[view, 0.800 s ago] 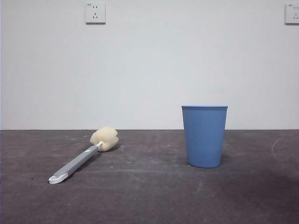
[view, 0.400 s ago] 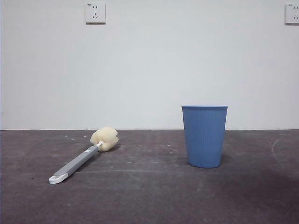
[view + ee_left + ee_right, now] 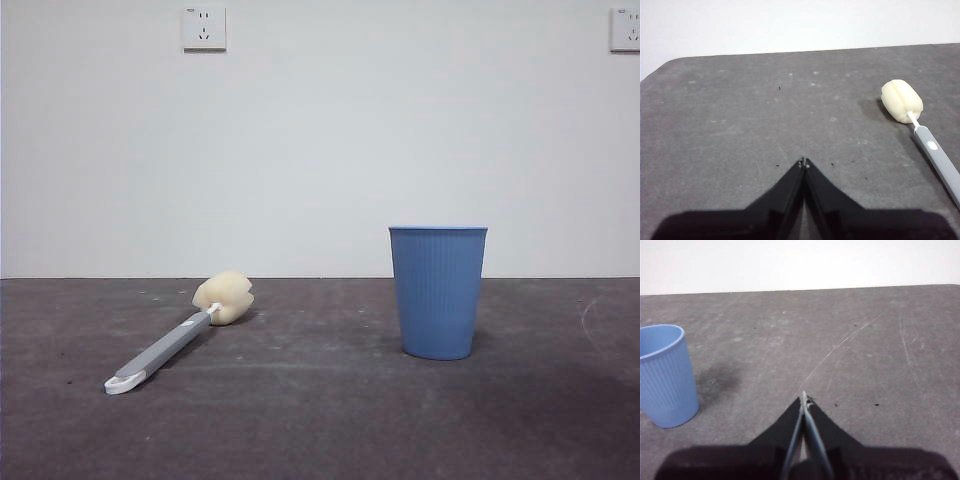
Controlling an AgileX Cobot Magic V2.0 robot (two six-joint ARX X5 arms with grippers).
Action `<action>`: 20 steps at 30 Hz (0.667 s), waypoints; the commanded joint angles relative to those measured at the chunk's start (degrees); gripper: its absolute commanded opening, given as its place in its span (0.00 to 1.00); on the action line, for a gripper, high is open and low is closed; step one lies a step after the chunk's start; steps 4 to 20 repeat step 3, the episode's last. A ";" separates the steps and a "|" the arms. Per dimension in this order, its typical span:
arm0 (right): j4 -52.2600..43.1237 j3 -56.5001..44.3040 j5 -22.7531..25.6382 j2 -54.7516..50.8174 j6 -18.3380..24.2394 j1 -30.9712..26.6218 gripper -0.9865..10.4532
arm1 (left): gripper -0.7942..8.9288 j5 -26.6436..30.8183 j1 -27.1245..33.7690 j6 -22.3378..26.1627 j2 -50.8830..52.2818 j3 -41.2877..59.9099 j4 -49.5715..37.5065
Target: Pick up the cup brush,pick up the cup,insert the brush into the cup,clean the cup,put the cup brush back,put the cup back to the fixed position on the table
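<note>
The cup brush lies flat on the table at the left, its cream sponge head toward the wall and its white looped end nearest the camera. The blue ribbed cup stands upright at the right. Neither gripper shows in the front view. My left gripper is shut and empty, above the table; the brush lies off to one side of it. My right gripper is shut and empty, with the cup standing apart from it.
A white wall runs behind the table's far edge. Two wall sockets sit high on it. Faint pale scratches cross the table near the right gripper.
</note>
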State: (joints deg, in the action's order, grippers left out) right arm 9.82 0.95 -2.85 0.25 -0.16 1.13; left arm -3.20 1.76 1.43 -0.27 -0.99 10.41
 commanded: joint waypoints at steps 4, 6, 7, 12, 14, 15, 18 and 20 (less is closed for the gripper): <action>0.48 -0.68 0.07 0.02 -0.02 0.09 0.09 | 0.08 0.04 0.15 -0.33 0.09 0.83 -0.48; 0.48 -0.68 0.07 0.02 -0.02 0.09 0.09 | 0.08 0.04 0.15 -0.33 0.09 0.83 -0.48; 0.48 -0.68 0.07 0.02 -0.02 0.09 0.09 | 0.08 0.04 0.15 -0.33 0.09 0.83 -0.48; 0.48 -0.68 0.07 0.02 -0.02 0.09 0.09 | 0.08 0.04 0.15 -0.33 0.09 0.83 -0.48; 0.48 -0.68 0.07 0.02 -0.02 0.09 0.09 | 0.08 0.04 0.15 -0.33 0.09 0.83 -0.48; 0.48 -0.68 0.07 0.02 -0.02 0.09 0.09 | 0.08 0.04 0.15 -0.33 0.09 0.83 -0.48; 0.48 -0.68 0.07 0.02 -0.02 0.09 0.09 | 0.08 0.04 0.15 -0.33 0.09 0.83 -0.48; 0.48 -0.68 0.07 0.02 -0.02 0.09 0.09 | 0.08 0.04 0.15 -0.33 0.09 0.83 -0.48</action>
